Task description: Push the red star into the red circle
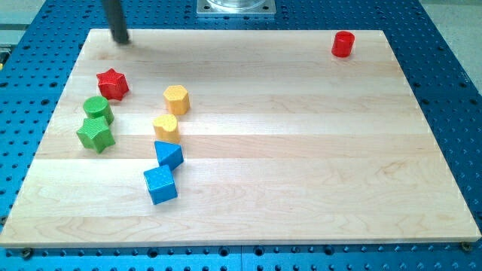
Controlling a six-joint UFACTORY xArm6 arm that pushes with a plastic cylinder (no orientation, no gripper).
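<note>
The red star [113,83] lies at the view's left on the wooden board [301,150]. The red circle [343,44], a short cylinder, stands far off at the view's top right. My tip [120,40] rests near the board's top left corner, a little above and just right of the red star, apart from it. The rod rises out of the view's top.
A green circle [98,109] and a green star [96,135] sit just below the red star. A yellow hexagon [176,98], a second yellow block [166,127], a blue triangle [169,154] and a blue cube [160,185] lie to the right and below.
</note>
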